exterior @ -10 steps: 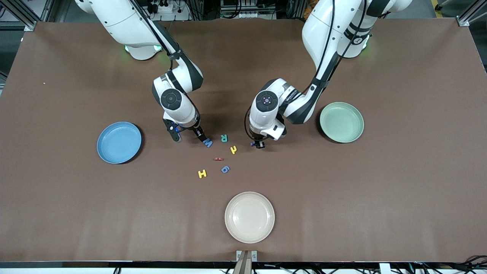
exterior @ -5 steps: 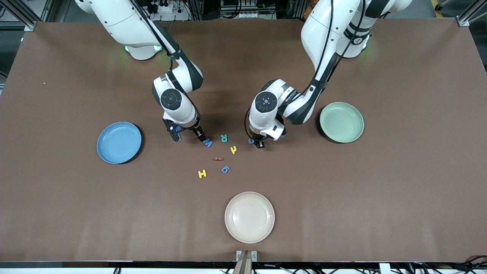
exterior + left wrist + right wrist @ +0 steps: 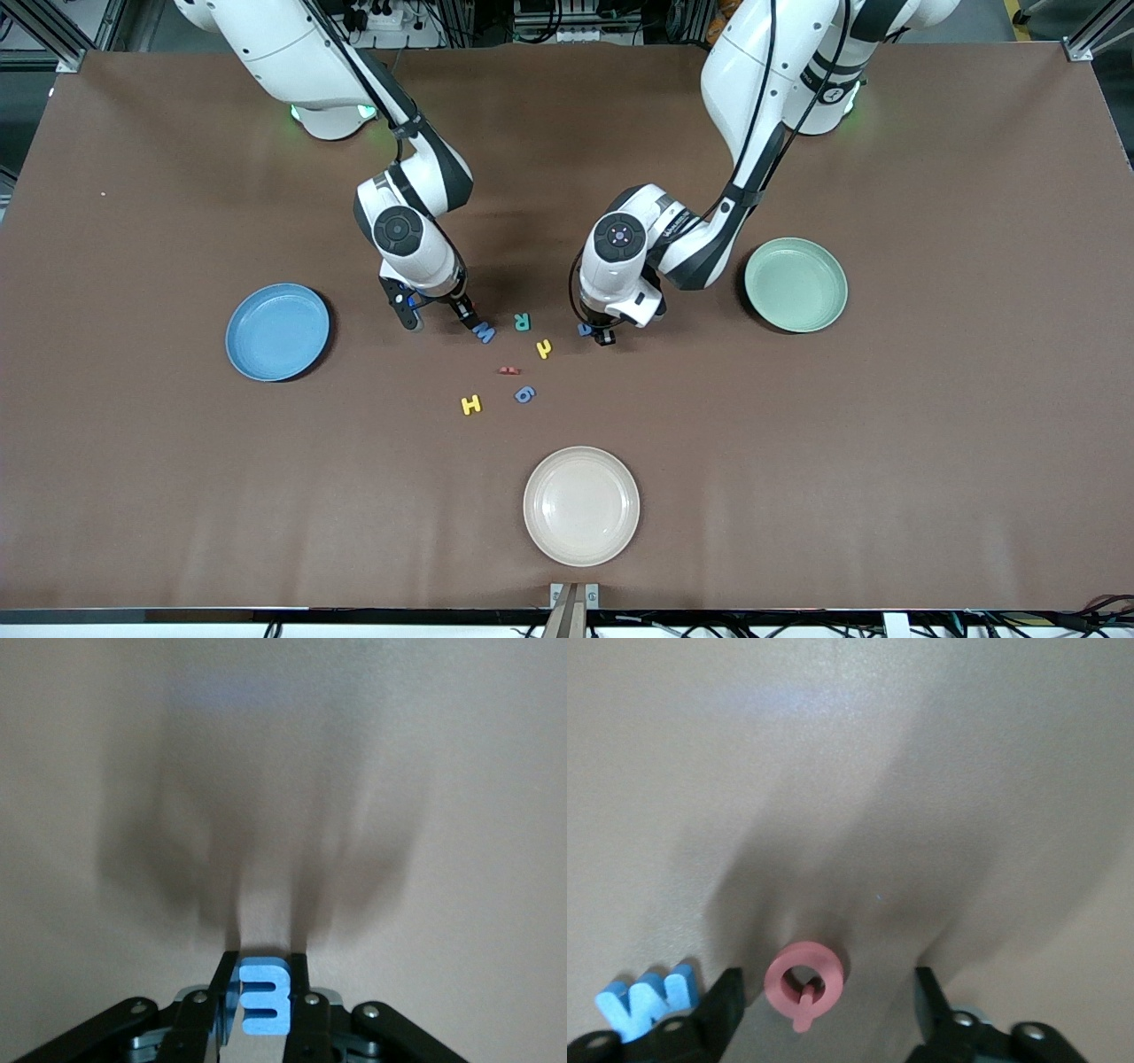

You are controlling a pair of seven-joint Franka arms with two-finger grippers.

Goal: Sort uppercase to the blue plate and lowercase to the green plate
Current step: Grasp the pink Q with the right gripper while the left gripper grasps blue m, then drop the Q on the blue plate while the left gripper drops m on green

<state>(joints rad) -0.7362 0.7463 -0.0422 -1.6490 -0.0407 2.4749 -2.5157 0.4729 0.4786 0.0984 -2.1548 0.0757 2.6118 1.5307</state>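
My right gripper (image 3: 441,324) stands open low over the table, between the blue plate (image 3: 277,332) and the letter cluster. In the right wrist view a red Q (image 3: 804,981) lies flat between its fingers (image 3: 726,992), touching neither. The blue W (image 3: 484,332) lies just outside one finger. My left gripper (image 3: 601,337) is shut on a small blue m-like lowercase letter (image 3: 264,999), held just above the table toward the green plate (image 3: 796,284). The teal R (image 3: 523,321), yellow h (image 3: 544,348), small red letter (image 3: 508,370), blue g (image 3: 524,394) and yellow H (image 3: 471,405) lie loose.
A cream-white plate (image 3: 581,505) sits near the table's front edge, nearer the camera than the letters. The brown table (image 3: 886,443) stretches bare around the plates. Both arms lean in over the middle, close to each other.
The left gripper has closed with the blue lowercase letter in it. The right arm has stayed in place around the red Q.
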